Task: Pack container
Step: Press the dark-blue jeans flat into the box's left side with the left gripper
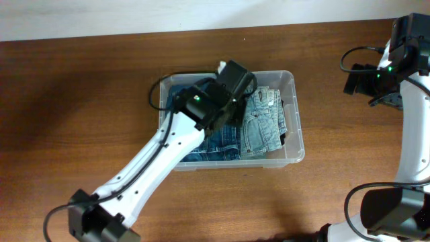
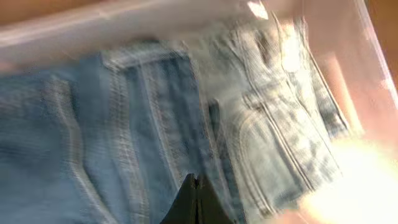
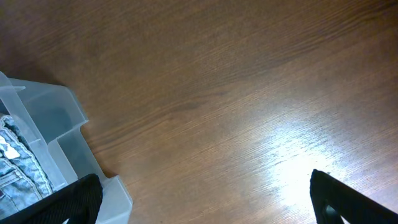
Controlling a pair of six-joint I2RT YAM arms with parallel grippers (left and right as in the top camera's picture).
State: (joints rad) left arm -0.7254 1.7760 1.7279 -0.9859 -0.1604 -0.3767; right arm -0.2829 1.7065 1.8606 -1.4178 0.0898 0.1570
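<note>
The clear plastic container (image 1: 296,128) stands mid-table and holds folded denim: a darker blue pair of jeans (image 1: 213,144) on the left and a paler pair (image 1: 265,124) on the right. My left gripper (image 2: 196,186) is inside the container, just over the denim; its fingers are pressed together with nothing between them. In the left wrist view the dark jeans (image 2: 112,124) and pale jeans (image 2: 280,118) fill the frame. My right gripper (image 3: 205,199) is open and empty, high over bare table to the right of the container, whose corner (image 3: 62,124) shows at the left.
The left arm (image 1: 148,168) crosses the container's front-left rim. The right arm (image 1: 410,87) stands at the table's far right. The wooden table (image 1: 80,101) surrounds the container.
</note>
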